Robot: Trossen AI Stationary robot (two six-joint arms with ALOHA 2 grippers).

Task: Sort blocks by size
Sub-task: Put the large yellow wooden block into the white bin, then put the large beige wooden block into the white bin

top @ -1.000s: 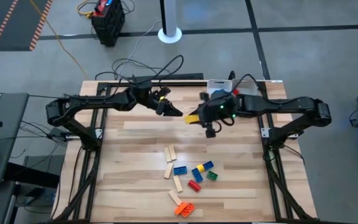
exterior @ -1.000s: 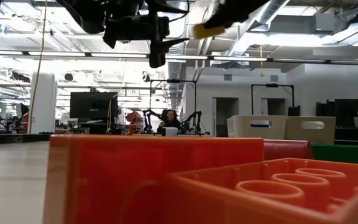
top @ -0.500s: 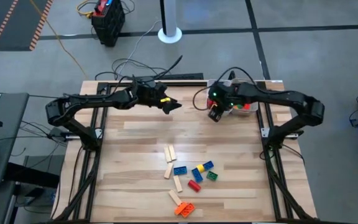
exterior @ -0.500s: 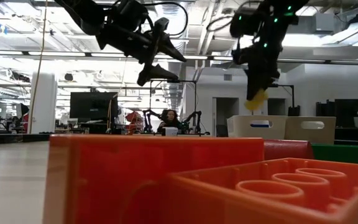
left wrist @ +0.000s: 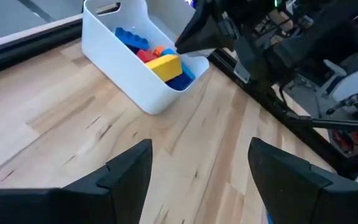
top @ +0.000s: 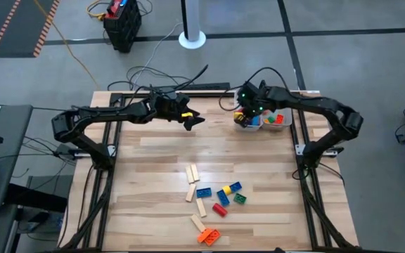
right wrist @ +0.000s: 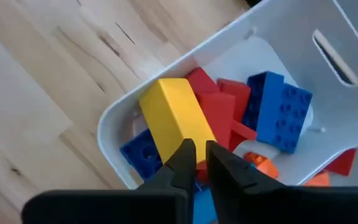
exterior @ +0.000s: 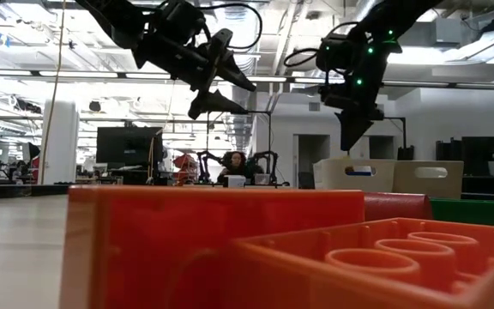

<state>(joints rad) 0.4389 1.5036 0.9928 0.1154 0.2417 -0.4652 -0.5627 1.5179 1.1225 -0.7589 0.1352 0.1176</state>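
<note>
**A:** Wooden table, grey shop floor around it. Where are the blocks?

**B:** Two places. Loose group near the front middle of the table: blue, yellow, red, green and orange bricks plus a few pale wooden bars. The rest sit in two white trays side by side at the back right. Yellow brick lies on top of the red and blue ones there.

**A:** Right gripper?

**B:** Right gripper hangs just above the left tray, fingers almost together, nothing between them. Yellow brick is directly below the tips, lying loose.

**A:** Left?

**B:** Left gripper is in the air over the back middle of the table, pointing toward the trays, fingers spread wide and empty.
</note>
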